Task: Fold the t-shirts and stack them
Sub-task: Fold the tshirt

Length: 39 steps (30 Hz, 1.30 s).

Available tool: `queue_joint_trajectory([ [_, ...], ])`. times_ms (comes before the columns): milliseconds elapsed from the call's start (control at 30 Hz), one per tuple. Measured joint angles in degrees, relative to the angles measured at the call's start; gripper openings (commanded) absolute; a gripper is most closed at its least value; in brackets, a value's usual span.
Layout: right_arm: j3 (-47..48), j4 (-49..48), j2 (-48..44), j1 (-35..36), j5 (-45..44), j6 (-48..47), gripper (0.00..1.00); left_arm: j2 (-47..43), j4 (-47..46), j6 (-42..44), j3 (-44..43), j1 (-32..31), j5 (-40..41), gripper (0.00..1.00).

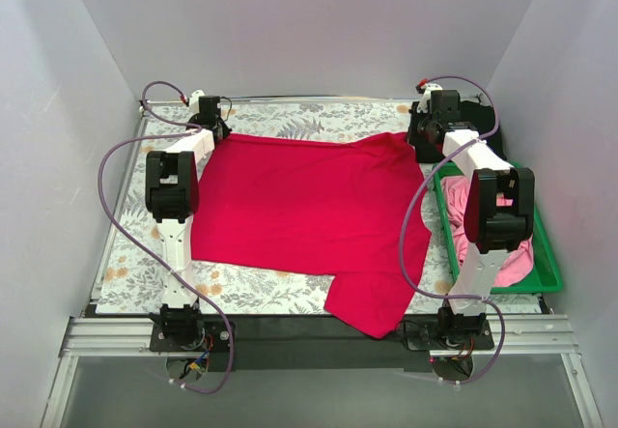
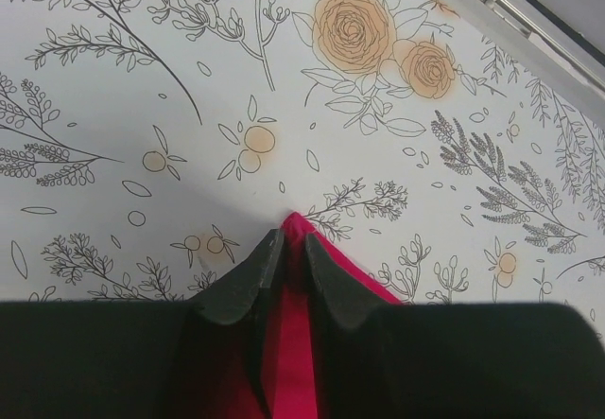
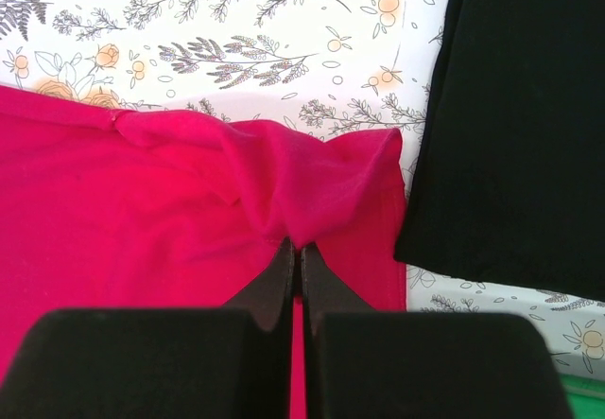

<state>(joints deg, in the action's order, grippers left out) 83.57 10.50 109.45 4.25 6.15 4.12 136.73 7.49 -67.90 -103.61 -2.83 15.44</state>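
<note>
From the top view you see the crimson t-shirt (image 1: 299,211) spread flat over the middle of the floral tablecloth (image 1: 135,254). Its near right part hangs past the tablecloth's near edge. The left pincer (image 1: 208,119) sits at the tablecloth's far left corner, on the shirt's far left corner. The right pincer (image 1: 430,119) sits at the tablecloth's far right corner, by the shirt's far right sleeve. A green bin (image 1: 550,264) stands on the tablecloth's right part, with pink t-shirts (image 1: 517,264) bunched inside it.

From the left wrist view you see the left pincer (image 2: 293,247) drawn narrow, with a strip of the crimson t-shirt (image 2: 295,343) pinched between its jaws. The cloth's tip pokes just past the fingertips onto the floral tablecloth (image 2: 189,78). Most of the rest of this view is bare printed cloth.

From the right wrist view you see the right pincer (image 3: 299,253) pressed fully together. A gathered fold of the crimson t-shirt (image 3: 142,211) is caught at its tips, and wrinkles run from there across the shirt. The shirt covers the tablecloth's near left part here, while the floral tablecloth (image 3: 236,41) shows beyond it. A black t-shirt (image 3: 510,135) lies on the tablecloth's right side, just beside the crimson sleeve. Whether the two touch, you cannot tell.
</note>
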Motion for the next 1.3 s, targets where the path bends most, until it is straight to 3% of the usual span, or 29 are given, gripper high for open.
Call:
queue_joint_trajectory([
  [600, 0.35, 0.04, 0.0, 0.0, -0.07, -0.02, 0.01, -2.16, -0.5, 0.37, 2.54, 0.02, -1.29, 0.18],
  [733, 0.35, 0.04, 0.0, 0.0, -0.2, -0.02, 0.01, -2.69, -0.48, 0.39, 2.54, 0.02, -1.31, 0.1],
  [1067, 1.07, 1.05, -0.13, 0.02, -1.7, -0.26, 0.01, -3.26, 0.61, 2.08, 2.51, 0.02, -1.16, 0.01],
  [1300, 1.42, 3.8, -2.34, 0.02, -4.81, -1.16, 0.01, -4.09, 4.87, 4.26, 0.63, 0.02, -0.87, 0.0],
])
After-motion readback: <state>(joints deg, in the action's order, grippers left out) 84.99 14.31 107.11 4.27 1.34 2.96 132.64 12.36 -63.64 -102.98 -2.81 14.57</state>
